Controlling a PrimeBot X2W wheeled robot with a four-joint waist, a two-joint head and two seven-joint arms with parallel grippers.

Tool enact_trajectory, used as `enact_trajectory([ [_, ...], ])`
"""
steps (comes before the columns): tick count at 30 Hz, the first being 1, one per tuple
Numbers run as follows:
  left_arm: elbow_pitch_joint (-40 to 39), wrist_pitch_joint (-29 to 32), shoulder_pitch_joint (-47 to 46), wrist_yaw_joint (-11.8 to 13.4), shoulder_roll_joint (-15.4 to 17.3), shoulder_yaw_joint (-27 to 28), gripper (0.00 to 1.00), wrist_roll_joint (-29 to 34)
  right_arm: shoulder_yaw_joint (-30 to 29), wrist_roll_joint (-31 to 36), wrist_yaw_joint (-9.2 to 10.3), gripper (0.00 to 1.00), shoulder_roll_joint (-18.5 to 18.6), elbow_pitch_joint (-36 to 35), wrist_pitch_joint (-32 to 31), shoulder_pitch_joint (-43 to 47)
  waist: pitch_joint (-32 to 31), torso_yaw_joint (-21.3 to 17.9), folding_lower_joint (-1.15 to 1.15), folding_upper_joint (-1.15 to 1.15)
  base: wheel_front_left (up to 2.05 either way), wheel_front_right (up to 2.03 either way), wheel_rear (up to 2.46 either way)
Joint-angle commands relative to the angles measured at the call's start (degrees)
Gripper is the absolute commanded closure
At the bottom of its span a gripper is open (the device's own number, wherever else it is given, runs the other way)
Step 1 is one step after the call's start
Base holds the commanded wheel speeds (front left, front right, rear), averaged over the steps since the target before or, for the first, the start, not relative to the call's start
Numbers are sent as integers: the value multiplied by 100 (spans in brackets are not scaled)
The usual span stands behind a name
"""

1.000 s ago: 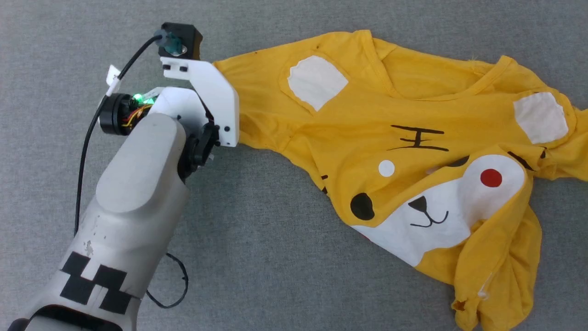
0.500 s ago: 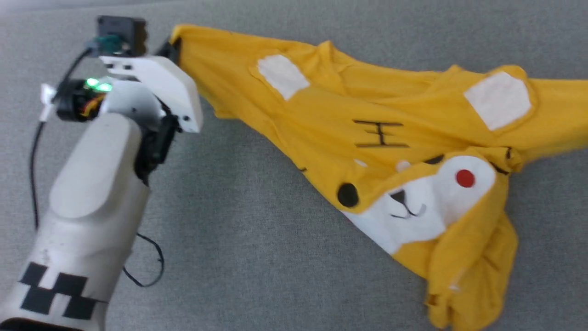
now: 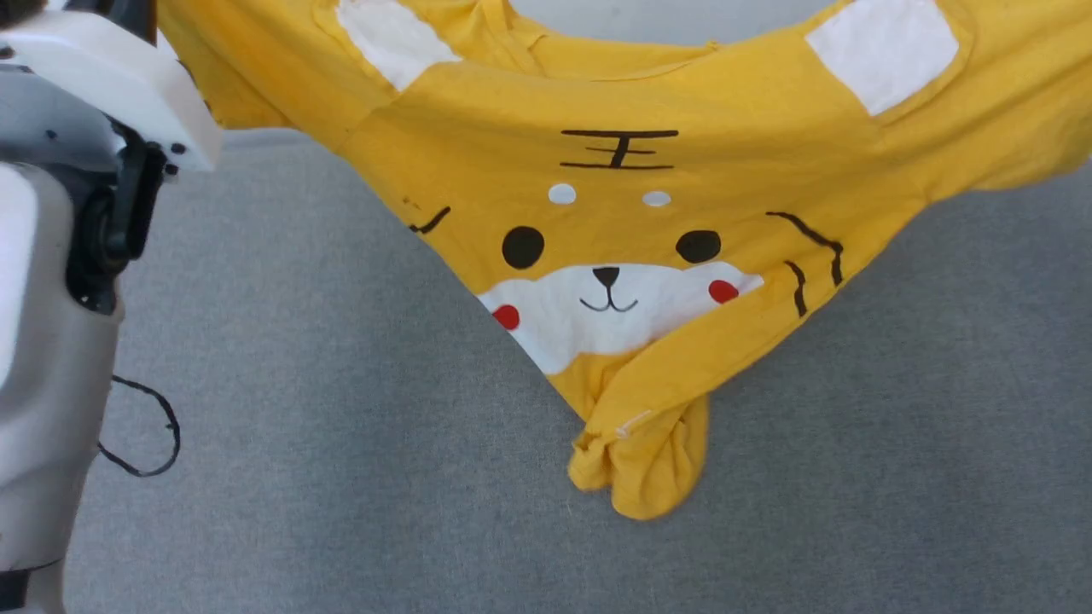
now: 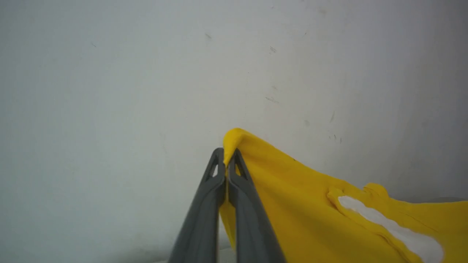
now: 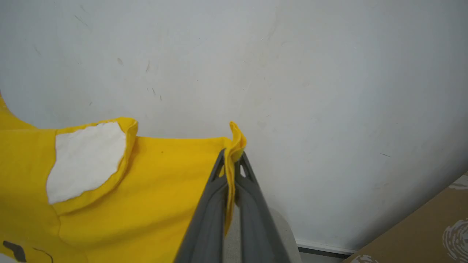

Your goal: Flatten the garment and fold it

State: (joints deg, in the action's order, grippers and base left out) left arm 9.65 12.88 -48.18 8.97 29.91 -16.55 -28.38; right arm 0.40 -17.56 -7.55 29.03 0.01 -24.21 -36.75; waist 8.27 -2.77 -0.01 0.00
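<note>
The garment (image 3: 614, 170), a bright yellow T-shirt with a cartoon animal face, hangs spread in the air in the head view, print facing me. Its lower part droops to a bunched point (image 3: 640, 460) at or just above the grey surface. In the left wrist view my left gripper (image 4: 227, 155) is shut on a yellow corner of the garment (image 4: 292, 204). The right wrist view has my right gripper (image 5: 231, 155) shut on the opposite corner of the garment (image 5: 146, 190). My left wrist housing (image 3: 94, 94) sits at the upper left of the head view.
A grey fabric surface (image 3: 341, 477) lies under the shirt. A pale wall (image 4: 146, 73) stands behind both grippers. A black cable (image 3: 145, 435) loops beside my left forearm (image 3: 43, 401). A brown cardboard surface (image 5: 420, 226) shows at the lower right of the right wrist view.
The shirt has come up off the grey surface and now hangs stretched between both grippers, with the face print unfolded. My left arm has risen and moved left. The head camera has also shifted.
</note>
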Motion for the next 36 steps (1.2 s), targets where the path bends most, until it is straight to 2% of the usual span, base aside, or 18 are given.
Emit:
enact_trajectory([
  [1, -123, 45, 2, 41, 63, 55, 100, -58, 69, -15, 6, 100, 41, 16, -32, -161, -448, -141, 1, 0, 0, 0, 0],
  [6, -708, 382, 69, 61, 245, 173, 100, -233, 259, -270, 6, 100, 132, -8, -289, -468, -707, -201, 1, 0, 0, 0, 0],
  [12, -1357, 983, 204, 198, 336, 360, 100, -642, 292, -502, 6, 100, 295, -245, -644, -438, -792, -253, 1, 0, 0, 0, 0],
  [19, -1710, 1623, 328, 432, 335, 387, 100, -952, 259, -782, 6, 100, 326, -456, -1111, -454, -301, -321, 1, 0, 0, 0, 0],
  [22, -1588, 1653, 93, 519, 246, 379, 100, -940, 411, -786, 6, 100, 365, -335, -1207, -735, 88, -352, 1, 0, 0, 0, 0],
  [29, -849, 1417, -1228, 503, 81, 111, 100, -399, 1063, -525, 6, 100, 424, 399, -1044, -2085, 817, -383, 1, 0, 0, 0, 0],
  [36, 377, 618, -3072, 550, -337, -5, 100, 166, 1641, -63, 6, 100, 55, 1727, -346, -4027, 1336, -335, 1, 0, 0, 0, 0],
])
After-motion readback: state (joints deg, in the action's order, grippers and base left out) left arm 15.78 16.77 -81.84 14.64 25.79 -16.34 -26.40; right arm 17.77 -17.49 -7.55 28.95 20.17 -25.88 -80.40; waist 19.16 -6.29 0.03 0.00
